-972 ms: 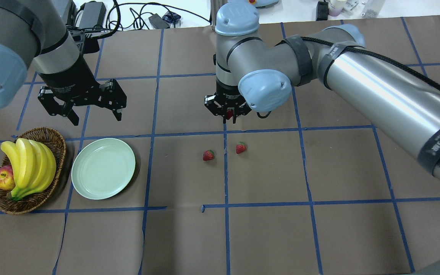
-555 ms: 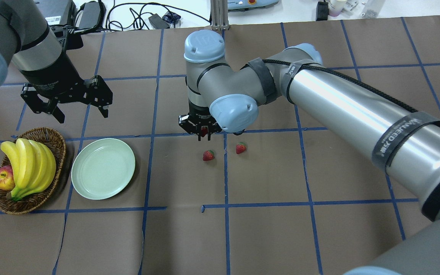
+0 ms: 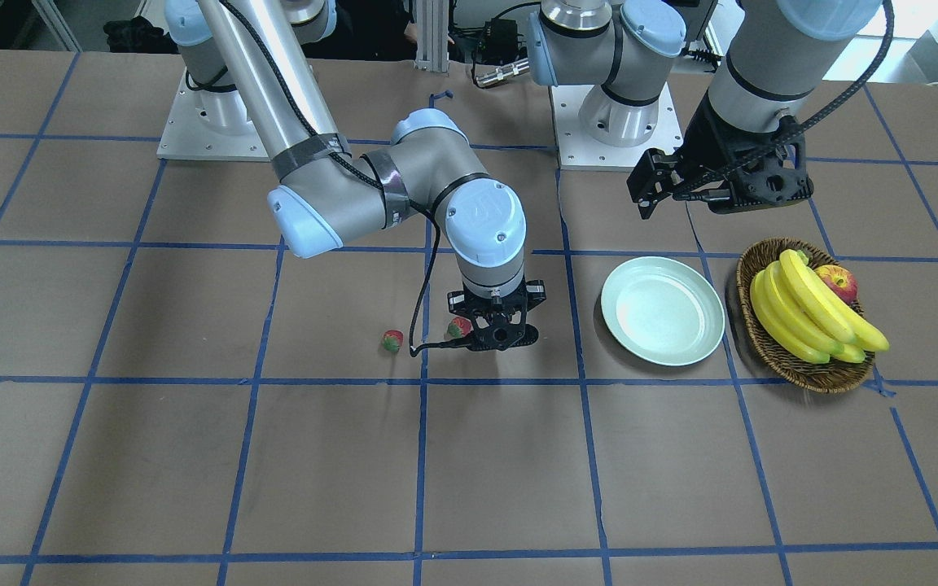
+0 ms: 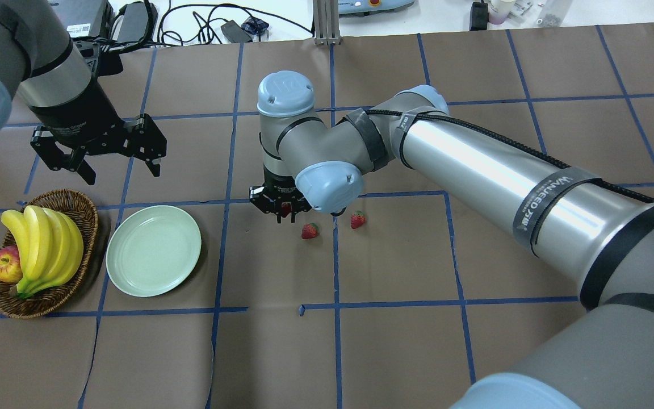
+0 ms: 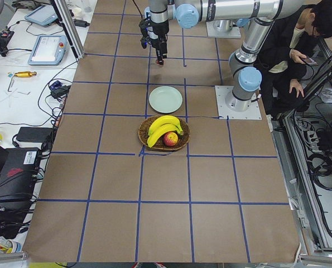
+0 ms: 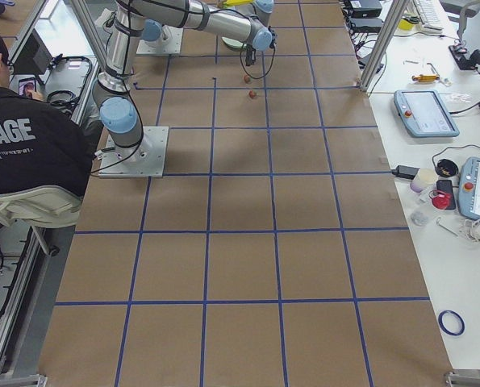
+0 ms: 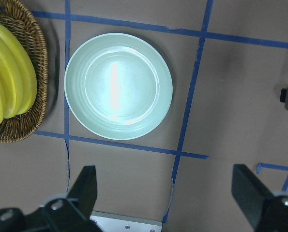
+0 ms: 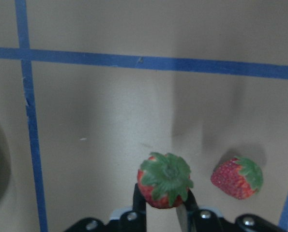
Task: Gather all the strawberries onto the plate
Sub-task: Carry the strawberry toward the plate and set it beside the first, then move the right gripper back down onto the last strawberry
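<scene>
My right gripper [image 4: 285, 211] is shut on a red strawberry [image 4: 285, 208] with a green cap [image 8: 164, 180], held a little above the table. Two more strawberries lie on the brown paper to its right, one close by [image 4: 310, 230] [image 8: 237, 177] and one farther off [image 4: 357, 219]. The pale green plate [image 4: 153, 250] [image 7: 118, 86] sits empty to the left of the right gripper, about one grid square away. My left gripper [image 4: 122, 172] hangs open and empty above the table just behind the plate.
A wicker basket [image 4: 87, 207] with bananas [image 4: 43, 244] and an apple [image 4: 4, 266] stands directly left of the plate. Blue tape lines cross the brown paper. Cables and devices lie beyond the far table edge. A seated person [image 6: 26, 137] is beside the robot base.
My right gripper has carried the strawberry leftward and nearer, past the two strawberries on the table, toward the plate. The left gripper moved back and left, then held still.
</scene>
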